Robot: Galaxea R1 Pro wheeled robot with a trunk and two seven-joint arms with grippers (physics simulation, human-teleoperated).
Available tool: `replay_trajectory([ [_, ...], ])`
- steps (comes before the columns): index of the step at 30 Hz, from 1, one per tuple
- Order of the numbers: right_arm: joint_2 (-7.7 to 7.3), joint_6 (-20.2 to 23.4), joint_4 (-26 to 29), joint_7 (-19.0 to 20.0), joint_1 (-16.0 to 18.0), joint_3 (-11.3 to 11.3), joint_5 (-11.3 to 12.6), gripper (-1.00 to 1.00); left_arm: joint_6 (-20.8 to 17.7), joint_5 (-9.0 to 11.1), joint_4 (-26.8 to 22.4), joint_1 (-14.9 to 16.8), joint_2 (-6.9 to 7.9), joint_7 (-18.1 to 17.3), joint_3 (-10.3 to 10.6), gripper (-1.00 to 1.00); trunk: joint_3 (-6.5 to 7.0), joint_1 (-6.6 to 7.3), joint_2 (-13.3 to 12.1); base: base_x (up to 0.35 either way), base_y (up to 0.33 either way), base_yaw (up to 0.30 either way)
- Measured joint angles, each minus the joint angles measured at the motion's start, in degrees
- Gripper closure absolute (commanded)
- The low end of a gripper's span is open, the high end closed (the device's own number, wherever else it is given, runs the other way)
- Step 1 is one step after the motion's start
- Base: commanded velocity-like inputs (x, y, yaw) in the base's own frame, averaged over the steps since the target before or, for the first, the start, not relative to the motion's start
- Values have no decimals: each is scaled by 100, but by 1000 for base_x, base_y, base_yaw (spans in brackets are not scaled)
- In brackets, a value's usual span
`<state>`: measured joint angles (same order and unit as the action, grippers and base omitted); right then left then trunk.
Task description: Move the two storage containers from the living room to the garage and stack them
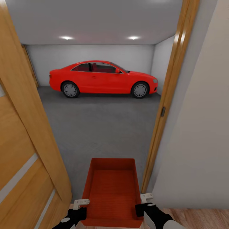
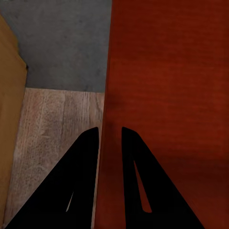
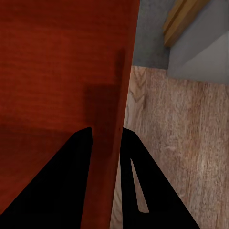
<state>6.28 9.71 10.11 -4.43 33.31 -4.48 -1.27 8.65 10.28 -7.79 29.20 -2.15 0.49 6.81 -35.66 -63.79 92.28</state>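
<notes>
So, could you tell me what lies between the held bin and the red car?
Only bare grey garage floor, seen in the head view, between bin and car.

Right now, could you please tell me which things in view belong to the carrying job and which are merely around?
Belonging to the job:
- red-orange open-topped plastic storage container, its side walls pinched by the left gripper and right gripper
- dark grey concrete garage floor ahead

Merely around:
- glossy red car
- orange wooden door with frosted strips, open
- wooden door frame
- light wood plank flooring
</notes>
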Motion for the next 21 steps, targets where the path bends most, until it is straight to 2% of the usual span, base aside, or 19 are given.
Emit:
replay_trajectory([
  [21, 0, -1, -1, 1, 0, 0, 1, 100, 0, 0, 0, 0, 0, 0, 0, 100, 0, 0, 0, 0, 0, -49],
])
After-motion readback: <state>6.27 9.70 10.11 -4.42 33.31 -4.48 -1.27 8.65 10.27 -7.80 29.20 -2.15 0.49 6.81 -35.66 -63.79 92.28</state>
